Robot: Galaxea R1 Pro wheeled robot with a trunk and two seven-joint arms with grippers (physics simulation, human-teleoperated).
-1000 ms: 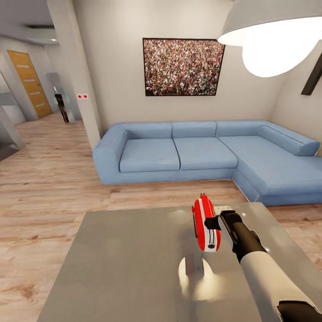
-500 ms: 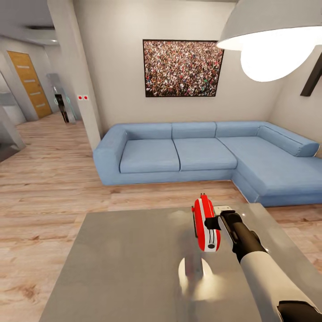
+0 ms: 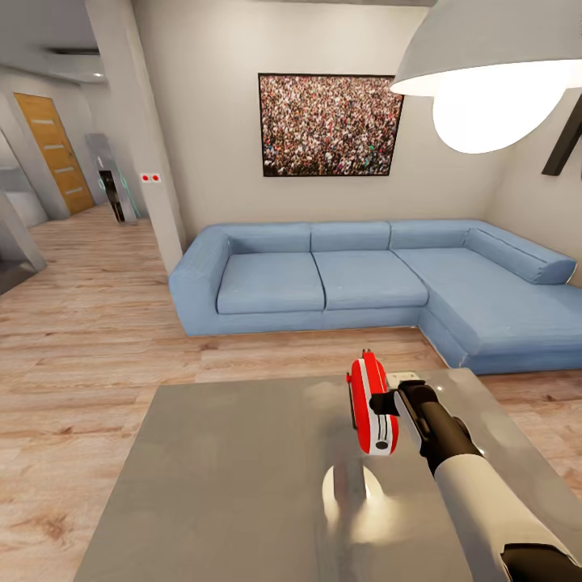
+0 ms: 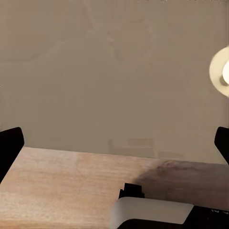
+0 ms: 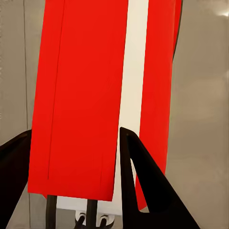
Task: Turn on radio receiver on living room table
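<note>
Blue L-shaped sofa (image 3: 364, 275) across frame centre, soft and matte. Glossy grey counter (image 3: 226, 477) filling the lower frame, mirror-like. Slim red radio receiver (image 3: 372, 402) with white band, lower right of centre. Right pincer (image 3: 386, 402) touching its side; grip uncertain. Left pincer (image 4: 114, 143) spread wide, holding nothing.

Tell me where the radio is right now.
In the head view, the radio receiver stands on the table's far right part, against the right gripper, before the blue sofa.
</note>
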